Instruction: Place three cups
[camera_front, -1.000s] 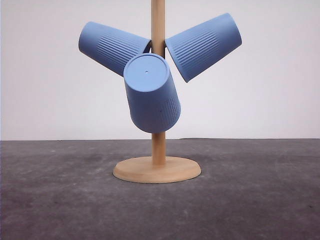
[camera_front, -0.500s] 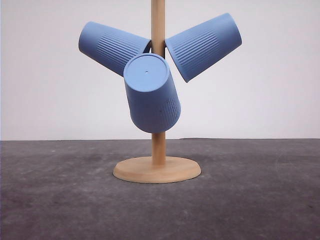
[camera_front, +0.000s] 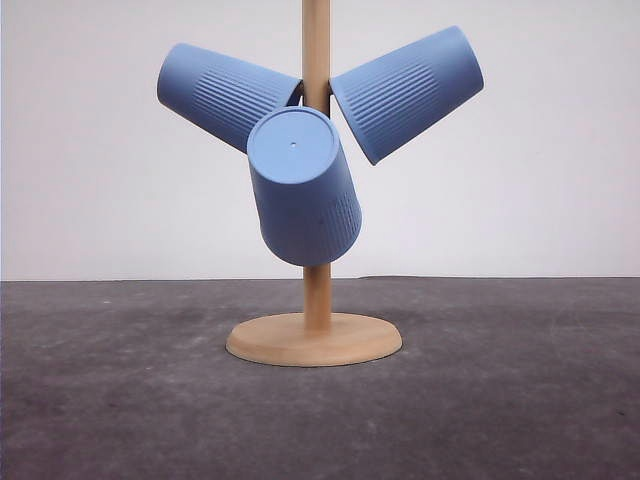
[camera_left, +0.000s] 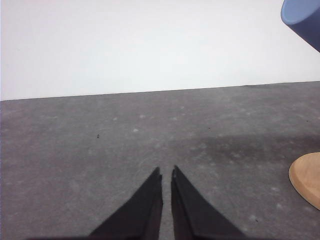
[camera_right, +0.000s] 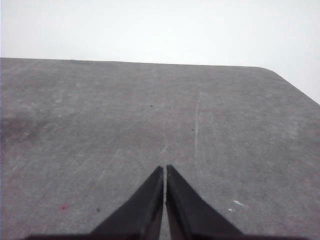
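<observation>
Front view showed three cups (camera_front: 303, 185) hung on a wooden stand (camera_front: 314, 338). We kept our left gripper (camera_left: 166, 172) and right gripper (camera_right: 165, 169) clenched, empty, low over the table (camera_right: 100, 125); we judged lifting each cup outward along its peg safest.

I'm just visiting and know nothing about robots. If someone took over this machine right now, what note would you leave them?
Left gripper: shut, empty, low over the grey table.
Right gripper: shut, empty, over bare table.
Three matte light-blue ribbed cups hang on the wooden cup tree: left cup, right cup, front cup, base facing the camera.
Done: no cup moved yet, judging by the tree.
Left: all three cups, presumably to the table.
</observation>
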